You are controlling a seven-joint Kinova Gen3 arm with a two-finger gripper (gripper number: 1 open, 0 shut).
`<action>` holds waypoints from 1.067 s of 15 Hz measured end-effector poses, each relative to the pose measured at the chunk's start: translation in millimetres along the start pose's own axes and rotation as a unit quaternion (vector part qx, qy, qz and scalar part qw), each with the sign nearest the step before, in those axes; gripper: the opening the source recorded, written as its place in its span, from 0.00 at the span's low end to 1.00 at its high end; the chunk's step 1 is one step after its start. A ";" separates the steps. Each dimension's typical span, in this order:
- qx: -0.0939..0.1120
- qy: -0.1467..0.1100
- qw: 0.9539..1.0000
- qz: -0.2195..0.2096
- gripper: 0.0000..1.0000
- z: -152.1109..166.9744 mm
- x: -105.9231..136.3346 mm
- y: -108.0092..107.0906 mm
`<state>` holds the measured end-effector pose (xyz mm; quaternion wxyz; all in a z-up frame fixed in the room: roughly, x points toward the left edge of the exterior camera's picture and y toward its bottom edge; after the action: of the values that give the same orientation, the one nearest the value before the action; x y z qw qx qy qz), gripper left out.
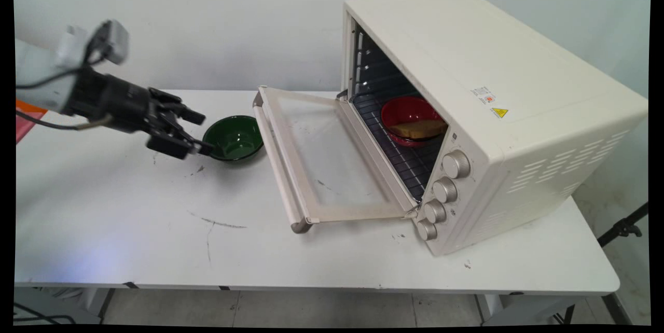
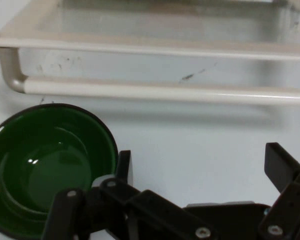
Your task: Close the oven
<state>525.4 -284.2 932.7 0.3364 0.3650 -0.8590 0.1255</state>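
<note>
I have the gripper [image 1: 199, 133] spread wide and empty, low by the green bowl [image 1: 234, 137], which sits on the table [image 1: 129, 229] just beside the oven door [image 1: 324, 159], at its 9 o'clock. Inside the oven [image 1: 487, 115], a red bowl [image 1: 412, 118] holds something tan that I can't identify. In the hand view, 1 finger [image 2: 123, 167] stands just off the green bowl's rim; contact unclear.

Green bowl [image 2: 40, 165] cut by hand view's lower-left edge
</note>
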 end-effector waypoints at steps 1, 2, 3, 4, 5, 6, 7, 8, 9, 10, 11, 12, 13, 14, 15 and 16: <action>-0.001 -0.005 1.000 0.003 1.00 12.6 -0.6 0.5; -0.002 -0.010 1.000 0.006 1.00 25.2 -0.9 0.4; -0.002 -0.014 1.000 0.009 1.00 35.6 -1.3 0.2; -0.002 -0.019 1.000 0.012 1.00 47.5 -1.8 -0.5; -0.003 -0.023 1.000 0.014 0.00 59.1 -1.9 -1.3; -0.004 -0.026 1.000 0.015 0.00 70.5 -1.7 -1.9; -0.005 -0.027 0.999 0.015 0.00 79.8 -1.3 -2.3; -0.008 -0.028 0.999 0.015 0.00 90.4 -0.9 -2.7; -0.010 -0.029 0.999 0.015 0.00 100.3 -0.6 -3.1; -0.011 -0.030 0.999 0.015 0.00 108.3 -0.5 -3.6; -0.012 -0.030 0.999 0.016 0.00 113.2 -0.3 -3.9; -0.013 -0.030 0.999 0.017 0.00 120.7 0.0 -4.8; -0.014 -0.030 0.999 0.018 0.00 128.9 0.5 -5.8; -0.014 -0.031 0.999 0.019 0.00 135.6 0.9 -6.7; -0.015 -0.030 0.999 0.020 0.00 143.0 1.6 -8.2; -0.016 -0.030 0.999 0.022 0.00 150.0 2.3 -9.4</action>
<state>458.0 -361.3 822.7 0.3134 0.3447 -0.8782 0.1084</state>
